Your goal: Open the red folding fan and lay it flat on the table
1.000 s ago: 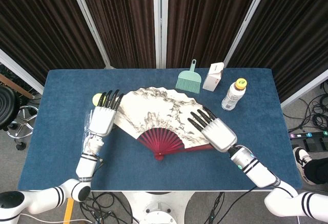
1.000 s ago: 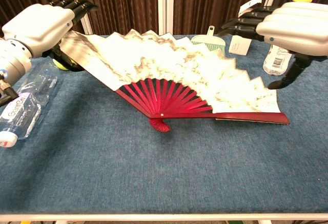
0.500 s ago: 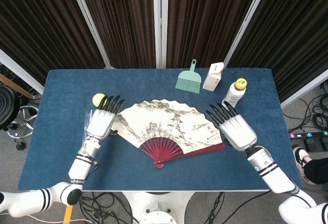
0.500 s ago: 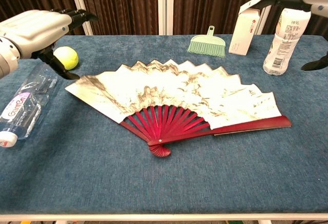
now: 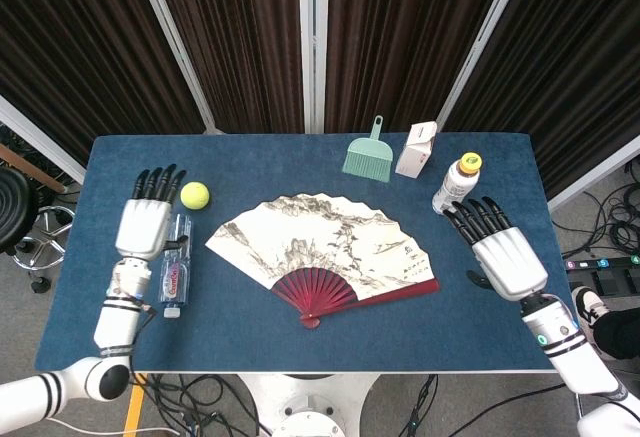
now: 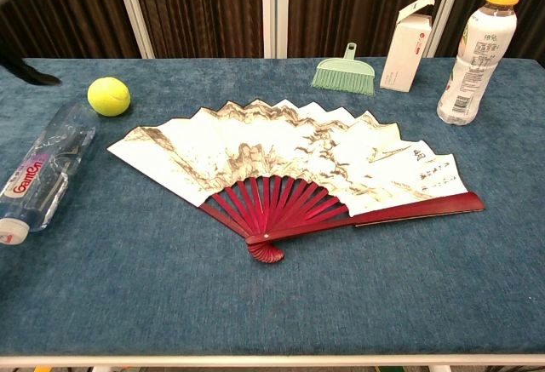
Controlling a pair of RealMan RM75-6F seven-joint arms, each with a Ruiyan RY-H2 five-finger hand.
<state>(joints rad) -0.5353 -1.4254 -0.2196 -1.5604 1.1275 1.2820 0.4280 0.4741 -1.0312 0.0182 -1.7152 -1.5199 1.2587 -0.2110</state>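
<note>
The red folding fan (image 5: 325,249) (image 6: 289,168) lies spread open and flat on the blue table, its painted paper leaf fanned wide and its red ribs meeting at the pivot near the table's front. My left hand (image 5: 146,222) hovers over the table's left side with fingers apart, holding nothing. Off to the right, my right hand (image 5: 505,254) is likewise open and away from the fan. Only a dark sliver of the left hand (image 6: 21,65) shows in the chest view; the right hand is out of that view.
A clear water bottle (image 5: 176,273) (image 6: 38,172) lies beside the left hand, with a tennis ball (image 5: 194,194) (image 6: 109,96) behind it. At the back stand a green hand brush (image 5: 369,155), a white carton (image 5: 416,149) and a yellow-capped bottle (image 5: 456,183).
Both hands let go of the fan and drew outward, left hand to the left, right hand to the right. The fan settled flat on the table.
</note>
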